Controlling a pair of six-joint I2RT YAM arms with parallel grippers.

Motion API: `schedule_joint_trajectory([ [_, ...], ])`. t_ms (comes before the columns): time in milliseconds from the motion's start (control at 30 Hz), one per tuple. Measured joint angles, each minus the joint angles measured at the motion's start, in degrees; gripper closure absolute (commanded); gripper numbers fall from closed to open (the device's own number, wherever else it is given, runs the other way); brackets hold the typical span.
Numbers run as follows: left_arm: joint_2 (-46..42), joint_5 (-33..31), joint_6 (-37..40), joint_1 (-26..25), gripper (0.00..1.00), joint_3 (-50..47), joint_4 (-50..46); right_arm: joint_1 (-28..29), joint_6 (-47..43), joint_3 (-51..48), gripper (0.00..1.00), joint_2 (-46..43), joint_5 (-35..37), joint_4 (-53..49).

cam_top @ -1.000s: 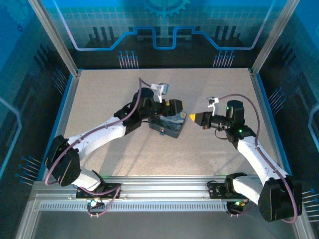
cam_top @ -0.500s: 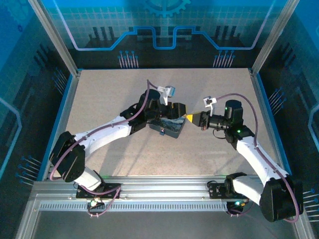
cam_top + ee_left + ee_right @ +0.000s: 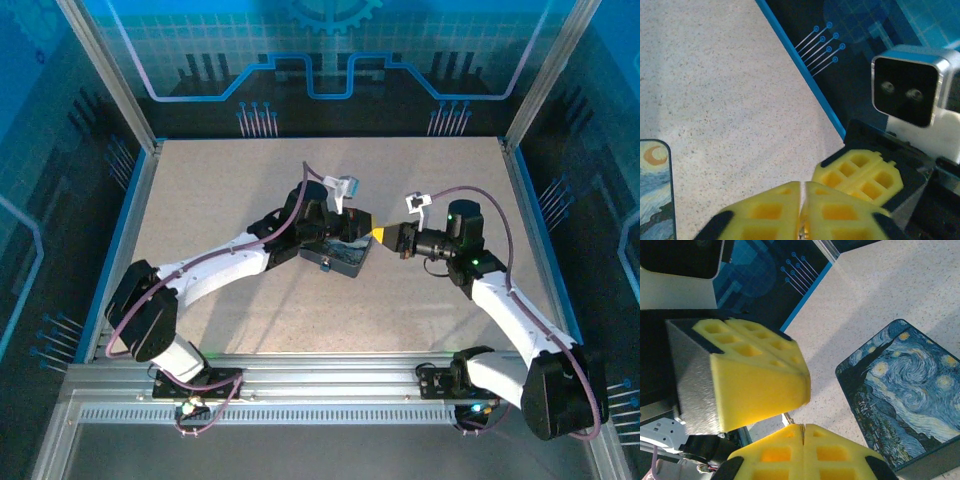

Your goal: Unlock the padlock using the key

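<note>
Bluish-grey metal, a mere speck from above, the padlock (image 3: 325, 266) sits at the near edge of the dark blue starry-print box (image 3: 340, 255), touching it; its shackle is too small to make out; the left gripper (image 3: 802, 202) has its yellow fingers pressed together, over the box's far side; the right gripper (image 3: 803, 440), likewise closed, points at it from just beside, off the box's right edge.

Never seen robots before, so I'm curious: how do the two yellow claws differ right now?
The left claw sits at the painted box's far edge; the right claw sits off the box's right side, above the table. The left claw points right, the right claw points left, tips close together. Both are yellow and shut.
</note>
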Motion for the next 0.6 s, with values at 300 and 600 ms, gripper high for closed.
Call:
schedule_joint_trajectory([
  [300,-0.92,-0.81,1.68,0.02,1.00,0.02,-2.38,-4.00,0.11,-2.71,0.69,0.00,-2.34,-0.13],
  [600,-4.74,-0.59,5.16,0.02,1.00,0.02,-3.26,-5.88,1.20,-3.28,0.54,-2.62,-8.70,3.58],
])
